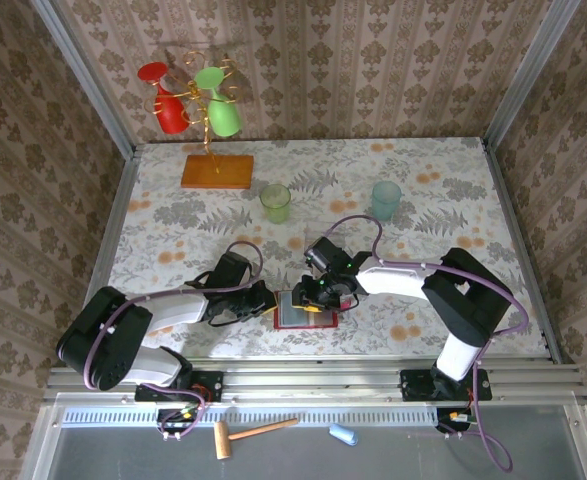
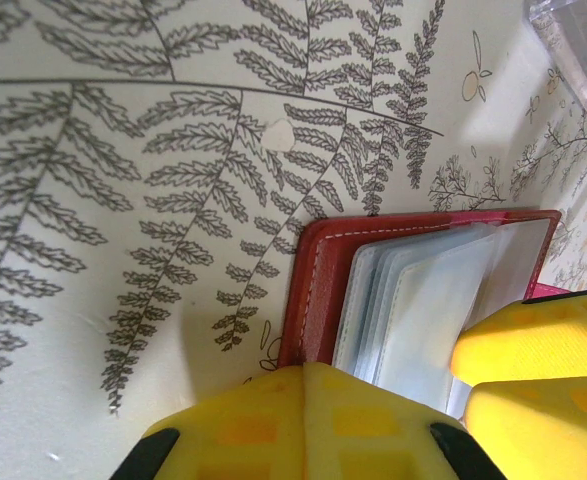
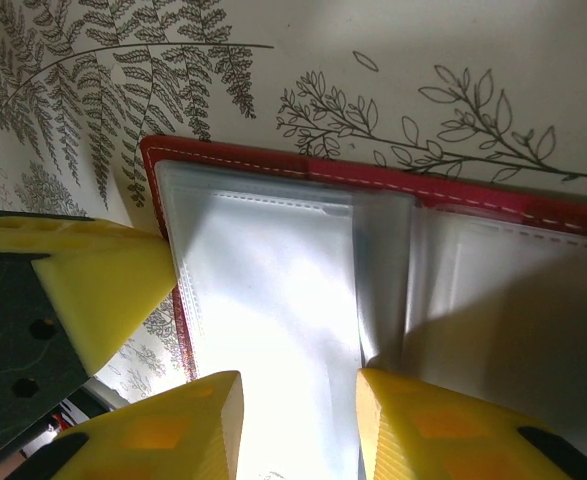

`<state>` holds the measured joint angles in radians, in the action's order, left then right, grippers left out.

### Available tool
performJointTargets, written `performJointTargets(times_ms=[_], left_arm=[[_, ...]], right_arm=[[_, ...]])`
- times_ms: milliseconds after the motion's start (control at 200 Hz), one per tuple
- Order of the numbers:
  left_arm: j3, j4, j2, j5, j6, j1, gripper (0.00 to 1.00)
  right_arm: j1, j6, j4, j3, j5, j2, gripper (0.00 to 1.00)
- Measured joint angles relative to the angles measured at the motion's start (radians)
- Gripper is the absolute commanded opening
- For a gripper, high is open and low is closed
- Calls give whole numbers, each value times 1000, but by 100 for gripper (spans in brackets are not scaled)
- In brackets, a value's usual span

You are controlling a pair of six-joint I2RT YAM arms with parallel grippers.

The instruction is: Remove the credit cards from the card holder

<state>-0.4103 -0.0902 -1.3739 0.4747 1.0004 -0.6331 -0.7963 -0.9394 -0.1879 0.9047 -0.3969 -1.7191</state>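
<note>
The red card holder (image 1: 303,319) lies open on the floral table just in front of both arms. Its grey-clear pockets (image 3: 273,290) face up, and its red stitched edge (image 2: 318,290) runs under my left gripper (image 2: 305,378). That gripper is shut, its tips resting on the holder's left edge (image 1: 265,300). My right gripper (image 3: 298,420) is open, one finger on each side of the left pocket page (image 1: 318,297). Whether there are any credit cards inside the translucent pockets cannot be made out.
A pale green cup (image 1: 276,203) and a teal cup (image 1: 386,199) stand farther back. An orange wooden base (image 1: 217,172) with a wire stand of red and green glasses is at the back left. The table's metal rail (image 1: 313,375) runs close to the near side of the holder.
</note>
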Motion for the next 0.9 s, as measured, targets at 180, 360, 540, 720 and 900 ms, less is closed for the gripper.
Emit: performJointTargets(times_ms=[180, 360, 540, 720, 900], left_arm=[[-3, 8, 0, 0, -2, 0, 8], [-6, 13, 0, -1, -3, 0, 8], [-16, 35, 0, -3, -6, 0, 10], [-23, 80, 28, -13, -7, 0, 14], [-24, 98, 89, -26, -2, 0, 20]], right_arm=[[2, 0, 6, -14, 2, 10, 35], [10, 0, 6, -31, 8, 26, 35], [14, -3, 18, -42, 8, 27, 35], [14, -4, 32, -49, 8, 27, 35], [14, -4, 32, -49, 8, 29, 35]])
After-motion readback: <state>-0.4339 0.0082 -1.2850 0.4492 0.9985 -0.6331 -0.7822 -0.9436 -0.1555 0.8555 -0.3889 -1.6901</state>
